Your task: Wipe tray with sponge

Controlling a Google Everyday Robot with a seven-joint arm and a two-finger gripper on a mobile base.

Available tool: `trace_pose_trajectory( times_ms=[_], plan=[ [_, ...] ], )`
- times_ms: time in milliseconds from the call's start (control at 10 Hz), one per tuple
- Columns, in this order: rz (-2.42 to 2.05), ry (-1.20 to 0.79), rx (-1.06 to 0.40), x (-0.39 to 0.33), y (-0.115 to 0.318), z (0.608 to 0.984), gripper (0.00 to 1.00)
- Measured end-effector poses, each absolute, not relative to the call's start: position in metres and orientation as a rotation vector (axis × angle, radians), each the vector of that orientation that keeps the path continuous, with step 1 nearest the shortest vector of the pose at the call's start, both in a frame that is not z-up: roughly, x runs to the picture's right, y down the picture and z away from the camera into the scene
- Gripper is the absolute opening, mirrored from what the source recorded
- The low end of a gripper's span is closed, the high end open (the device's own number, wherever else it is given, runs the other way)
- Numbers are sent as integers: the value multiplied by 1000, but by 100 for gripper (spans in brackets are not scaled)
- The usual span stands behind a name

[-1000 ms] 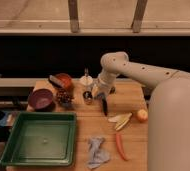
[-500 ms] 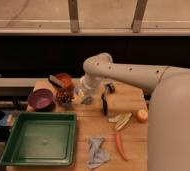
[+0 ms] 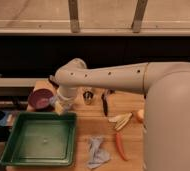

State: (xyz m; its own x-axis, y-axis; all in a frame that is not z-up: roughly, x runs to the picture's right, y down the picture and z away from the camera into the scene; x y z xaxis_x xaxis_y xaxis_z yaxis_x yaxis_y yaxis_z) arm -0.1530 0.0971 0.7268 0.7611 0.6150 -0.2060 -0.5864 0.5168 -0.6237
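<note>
The white arm (image 3: 108, 77) reaches in from the robot's bulky body on the right and runs leftward, roughly level, above the wooden worktop (image 3: 95, 127). At its rounded joint it bends straight down. The gripper (image 3: 64, 103) hangs below that bend, pointing at the worktop, just past the far right corner of the large rectangular green plastic tray (image 3: 72, 140) and right beside the round purple bowl (image 3: 39, 98). The fingers are drawn together, clamped on the small blue-and-yellow block sponge (image 3: 55, 103). The sponge sits at their tips, outside the tray's raised rim, between the bowl and the tray's corner; it is held clear of the worktop.

Counted:
- One tray, at the front left.
- One sponge.
- One purple bowl, behind the tray.
- One crumpled grey-blue cloth rag (image 3: 97, 152), just right of the tray's near corner.
- One orange carrot (image 3: 120, 145), right of the rag.
- One cluster of pale yellow peel-like pieces (image 3: 121, 120), with one rounded orange fruit (image 3: 139, 115) beside it.
- One slim black tool (image 3: 104, 103).
- One small shiny cup-like object (image 3: 89, 96), just right of the gripper.
</note>
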Motion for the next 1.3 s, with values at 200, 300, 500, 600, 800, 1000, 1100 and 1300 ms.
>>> trace_pose_trajectory(
  times_ms=[200, 300, 500, 600, 800, 1000, 1100, 1300],
  plan=[
    [589, -87, -783, -187, 119, 708, 0],
    [567, -99, -792, -193, 122, 705, 0],
    [565, -95, -794, -192, 122, 704, 0],
    [562, -96, -795, -193, 123, 704, 0],
    [559, -90, -801, -192, 124, 706, 0],
    [515, -94, -850, -205, 139, 711, 0],
    [481, -99, -888, -219, 158, 714, 0],
    [429, -111, -953, -241, 191, 713, 0]
  ],
)
